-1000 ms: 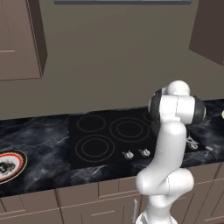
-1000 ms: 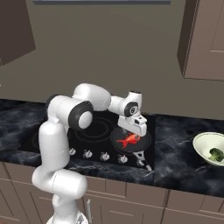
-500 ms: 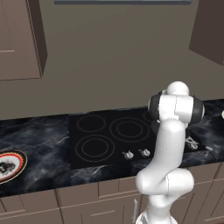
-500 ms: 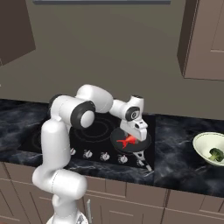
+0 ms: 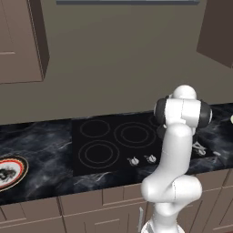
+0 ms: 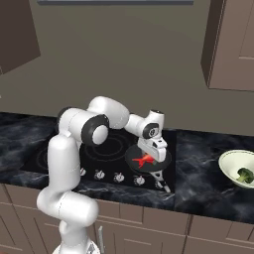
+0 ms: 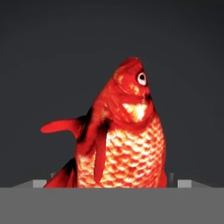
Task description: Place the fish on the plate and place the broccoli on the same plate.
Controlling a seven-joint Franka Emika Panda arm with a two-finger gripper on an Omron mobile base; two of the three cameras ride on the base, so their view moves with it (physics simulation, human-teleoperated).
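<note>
Hand view: small elongated red-orange fish sits directly ahead of the fingers, its long axis running away from the camera, head toward the top of this view, tail end down between the finger tips. The tips themselves are barely visible, so whether they are clenched on the fish or parted around it I cannot tell.

Right base view: the gripper points down over the round black frying pan on the dark glass cooktop, near its front right edge. The fish shows just at the fingers, over the pan; I cannot tell whether it is touching the pan floor or already lifted.

Further right on the black marbled table, the pale greenish-white bowl holds the small dark-green lumpy broccoli floret.

Left base view: the flat round plate with white centre and reddish-brown rim lies at the far left of the table, well apart from pan and fish, beyond the cooktop.

Judgement: the coming carry runs leftward across the whole cooktop.
</note>
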